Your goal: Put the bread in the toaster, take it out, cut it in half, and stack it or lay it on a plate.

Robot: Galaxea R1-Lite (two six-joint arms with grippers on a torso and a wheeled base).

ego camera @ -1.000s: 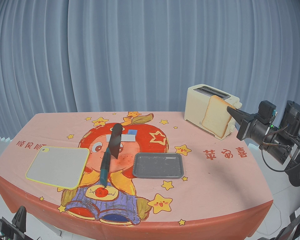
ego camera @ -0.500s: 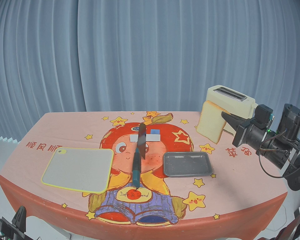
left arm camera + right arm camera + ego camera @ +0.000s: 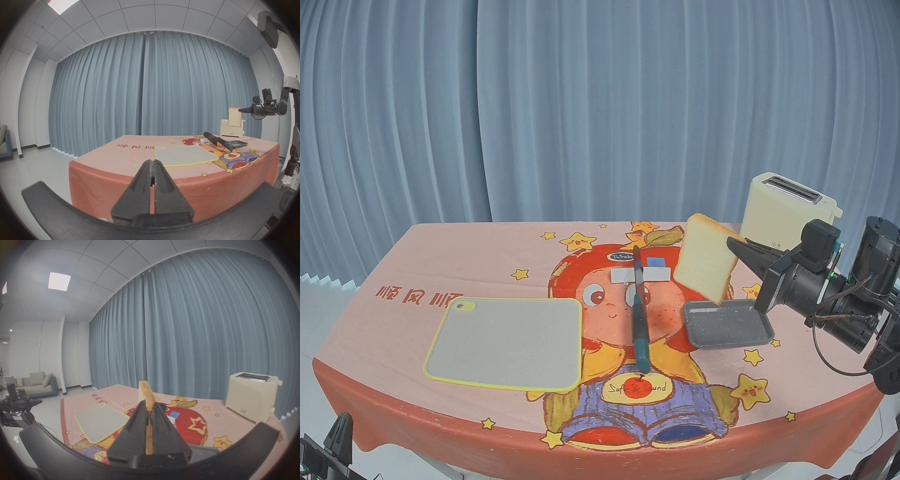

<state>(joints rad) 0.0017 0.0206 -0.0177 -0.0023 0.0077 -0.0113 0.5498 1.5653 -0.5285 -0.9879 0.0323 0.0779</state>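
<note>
**Head view.** The right gripper is clenched on one edge of the bread. The slice hangs upright, slightly tilted, in the air above the plate's far left corner. The toaster stands behind the plate. The knife lies left of the plate, and the cutting board lies farther left.

**Left wrist view.** The left gripper is clenched on nothing, low and well apart from the plate.

**Right wrist view.** The slice appears edge-on here, which reveals its thickness and the clamp line. The head view instead gives its broad face and its position over the plate.

**Handling.** The bread is judged light, soft and crumbly. Hold it near the crust with light pressure, since hard squeezing would likely dent or tear it.
</note>
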